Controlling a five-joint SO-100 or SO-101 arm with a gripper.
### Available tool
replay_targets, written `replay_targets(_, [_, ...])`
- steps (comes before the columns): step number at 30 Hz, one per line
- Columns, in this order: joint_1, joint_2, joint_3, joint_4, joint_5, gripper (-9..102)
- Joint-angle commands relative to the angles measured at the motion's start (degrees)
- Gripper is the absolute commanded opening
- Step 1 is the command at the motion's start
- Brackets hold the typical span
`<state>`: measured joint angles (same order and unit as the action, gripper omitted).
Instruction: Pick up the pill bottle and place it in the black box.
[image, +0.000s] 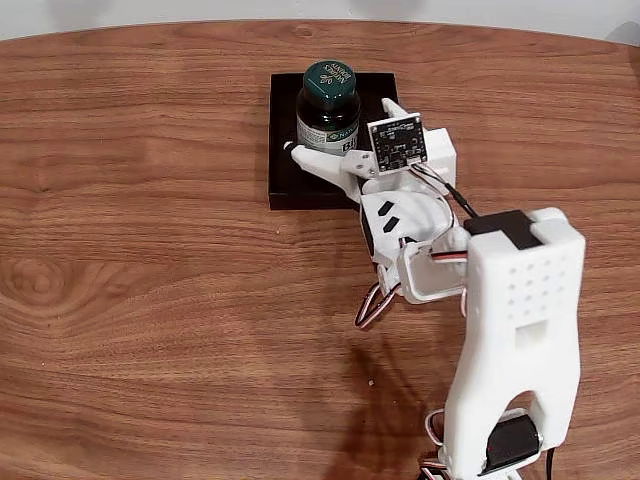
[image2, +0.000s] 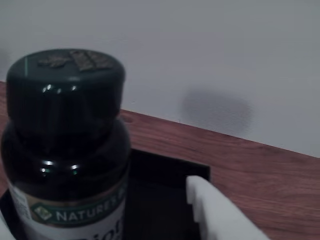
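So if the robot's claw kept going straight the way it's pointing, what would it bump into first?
Probably the pill bottle: the gripper points at it over the black box, one finger beside it.

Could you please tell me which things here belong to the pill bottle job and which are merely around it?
Belong to the job:
- pill bottle, upright over the black box
- black box
- gripper, fingers either side of the bottle

Merely around:
- wooden table
- white wall behind
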<state>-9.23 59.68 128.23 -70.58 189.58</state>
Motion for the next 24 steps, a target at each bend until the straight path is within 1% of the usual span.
replay_targets(1, [1.0,9.9,1.7,0.8,1.5,48])
replay_targets(7, [2.5,17.6,7.2,4.3,2.9,48])
replay_targets(14, [2.8,31.0,17.5,8.9,2.9,48])
replay_targets(21, [1.8,49.0,27.9,21.8,1.6,44])
replay_targets(24, [1.3,56.4,30.1,29.3,1.1,42])
